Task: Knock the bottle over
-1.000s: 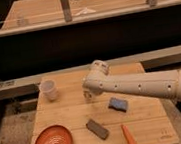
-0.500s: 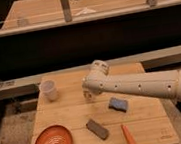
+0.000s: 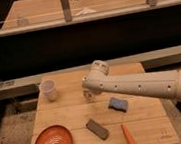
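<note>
Nothing on the table has moved since 1 second ago, and your arm holds the same reach. Your gripper (image 3: 88, 88) sits closed low over the light wooden table (image 3: 142, 125), between the white plastic cup (image 3: 48, 90) and the blue rectangular sponge (image 3: 117, 103). The slim pale translucent bottle (image 3: 91, 96) stands right at it, mostly hidden; whether they touch cannot be told.

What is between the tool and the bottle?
Nothing visible: the tool hangs right by the bottle near the table's middle. The cup stands off to one side, the blue sponge to the other.
</note>
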Available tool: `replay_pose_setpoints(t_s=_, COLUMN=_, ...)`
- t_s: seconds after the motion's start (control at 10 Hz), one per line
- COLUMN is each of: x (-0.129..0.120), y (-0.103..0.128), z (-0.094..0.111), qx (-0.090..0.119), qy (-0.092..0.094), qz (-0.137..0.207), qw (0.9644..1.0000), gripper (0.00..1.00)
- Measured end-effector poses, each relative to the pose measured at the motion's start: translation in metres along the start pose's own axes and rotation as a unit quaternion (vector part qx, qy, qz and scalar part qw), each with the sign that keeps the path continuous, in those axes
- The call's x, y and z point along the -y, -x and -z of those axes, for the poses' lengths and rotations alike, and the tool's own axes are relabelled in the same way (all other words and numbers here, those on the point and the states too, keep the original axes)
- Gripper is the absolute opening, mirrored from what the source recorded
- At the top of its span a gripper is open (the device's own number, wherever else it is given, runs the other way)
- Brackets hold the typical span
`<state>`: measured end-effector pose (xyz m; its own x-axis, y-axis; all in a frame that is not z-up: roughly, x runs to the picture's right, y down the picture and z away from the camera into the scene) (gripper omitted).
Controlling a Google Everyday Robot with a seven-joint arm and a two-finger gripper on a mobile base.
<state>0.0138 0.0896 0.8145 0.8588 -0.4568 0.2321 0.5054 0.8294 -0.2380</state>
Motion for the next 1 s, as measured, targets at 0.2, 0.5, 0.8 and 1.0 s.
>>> replay_pose_setpoints(t_s=0.2, x=0.0014, y=0.0, z=0.0001, qx=0.001, qy=-0.002, qz=0.002, qw=1.0, gripper=0.14)
replay_pose_setpoints(t_s=0.5, x=0.0034, y=0.0007, z=-0.0009, qx=0.003, qy=-0.005, qz=0.004, qw=1.0, gripper=0.14)
replay_pose_setpoints(t_s=0.8, x=0.0051, y=0.001, z=-0.0029, qx=0.006, qy=-0.008, qz=0.005, qw=0.9999, gripper=0.14)
replay_pose_setpoints(t_s=1.0, x=0.006, y=0.0008, z=-0.0044, qx=0.007, qy=-0.01, qz=0.005, qw=0.9999, gripper=0.14)
